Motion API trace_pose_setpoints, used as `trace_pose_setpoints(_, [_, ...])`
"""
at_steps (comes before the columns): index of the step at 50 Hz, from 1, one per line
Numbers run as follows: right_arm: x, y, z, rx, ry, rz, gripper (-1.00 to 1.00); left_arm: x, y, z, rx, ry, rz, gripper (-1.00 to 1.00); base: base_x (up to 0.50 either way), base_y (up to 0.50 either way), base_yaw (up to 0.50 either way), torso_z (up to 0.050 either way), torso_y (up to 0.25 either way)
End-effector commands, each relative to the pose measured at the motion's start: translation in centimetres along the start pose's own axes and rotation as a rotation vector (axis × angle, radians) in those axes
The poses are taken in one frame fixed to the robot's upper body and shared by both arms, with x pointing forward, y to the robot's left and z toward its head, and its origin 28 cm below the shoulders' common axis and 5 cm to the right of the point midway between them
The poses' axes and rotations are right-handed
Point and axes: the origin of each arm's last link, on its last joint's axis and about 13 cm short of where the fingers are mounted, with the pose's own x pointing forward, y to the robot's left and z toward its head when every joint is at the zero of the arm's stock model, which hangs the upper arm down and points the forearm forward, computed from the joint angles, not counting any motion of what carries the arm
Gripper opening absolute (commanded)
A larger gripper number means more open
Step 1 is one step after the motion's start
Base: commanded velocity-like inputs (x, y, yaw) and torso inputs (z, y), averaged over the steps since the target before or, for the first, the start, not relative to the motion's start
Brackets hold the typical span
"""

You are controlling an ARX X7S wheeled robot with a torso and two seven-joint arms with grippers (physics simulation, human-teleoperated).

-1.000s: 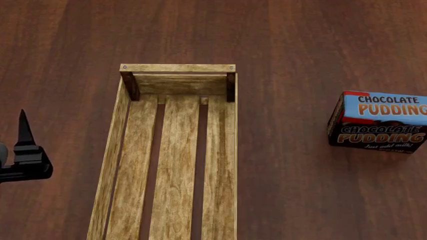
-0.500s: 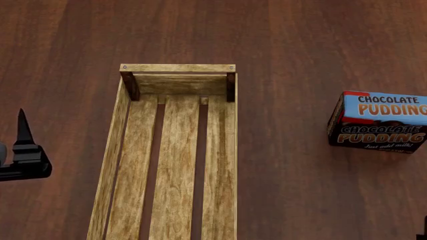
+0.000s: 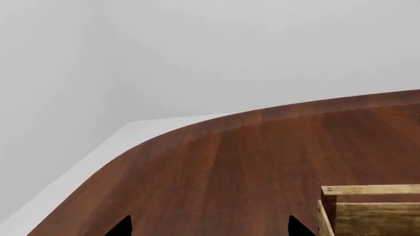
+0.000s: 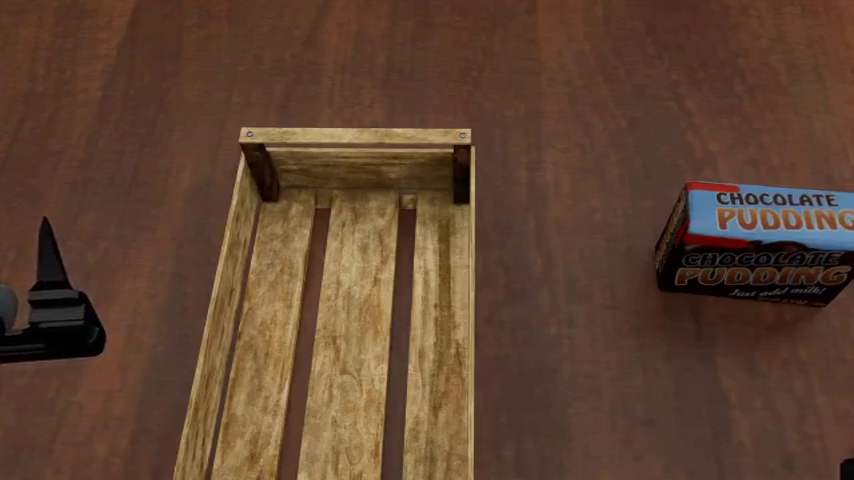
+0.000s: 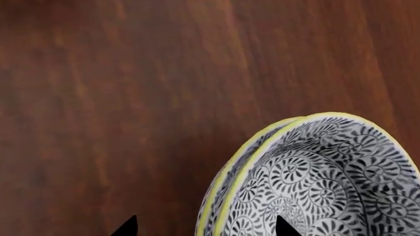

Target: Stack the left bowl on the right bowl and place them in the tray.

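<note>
dark wood table by pale grey walls; left claw and right claw both spread, empty

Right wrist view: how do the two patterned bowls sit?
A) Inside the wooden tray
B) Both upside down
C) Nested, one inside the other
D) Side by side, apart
C: the bowls show two yellow rims, one just inside the other, resting on the bare wooden table.

I saw a table of dark, smooth, faintly glossy wood. The tray was pale, rough-grained matt wood. The pudding box looked like printed glossy card. The nested bowls looked glazed, with yellow rims.
</note>
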Motion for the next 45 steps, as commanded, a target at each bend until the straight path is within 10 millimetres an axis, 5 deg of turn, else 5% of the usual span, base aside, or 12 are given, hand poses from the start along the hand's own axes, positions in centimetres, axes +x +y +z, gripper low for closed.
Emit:
trace_pose_setpoints(1, [0.7, -0.4, -1.2, 0.031, -0.003, -0.004, 1.00, 0.0, 0.0, 0.0, 0.008, -0.001, -0.001, 1.00, 0.00, 0.00, 0.00, 0.000, 0.000])
trace_pose_setpoints(45, [3.2, 0.5, -3.7, 0.035, 0.059, 0.017, 1.00, -0.2, 0.1, -0.1, 0.031, 0.004, 0.002, 1.00, 0.00, 0.00, 0.00, 0.000, 0.000])
